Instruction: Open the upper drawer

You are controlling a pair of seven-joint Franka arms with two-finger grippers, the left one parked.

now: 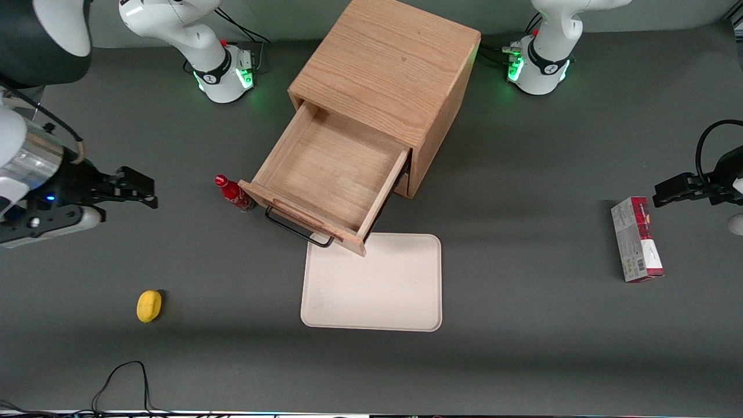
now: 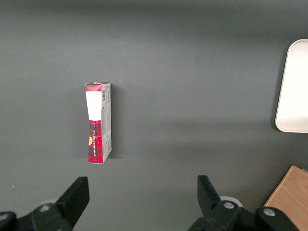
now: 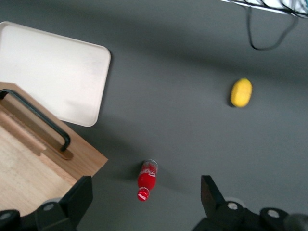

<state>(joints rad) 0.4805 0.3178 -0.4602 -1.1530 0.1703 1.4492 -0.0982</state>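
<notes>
Tool (image 1: pixel 152 194) hangs wide, holding nothing, well apart from the pulled-out upper drawer (image 1: pixel 331 174)

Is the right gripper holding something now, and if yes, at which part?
Nothing is held. The gripper hangs open above the bare table, toward the working arm's end, apart from the upper drawer that stands pulled out.

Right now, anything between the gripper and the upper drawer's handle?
Yes: a red bottle stands beside the upper drawer, on the line from the gripper to the black handle. The gripper is open, above the table, toward the working arm's end.
</notes>
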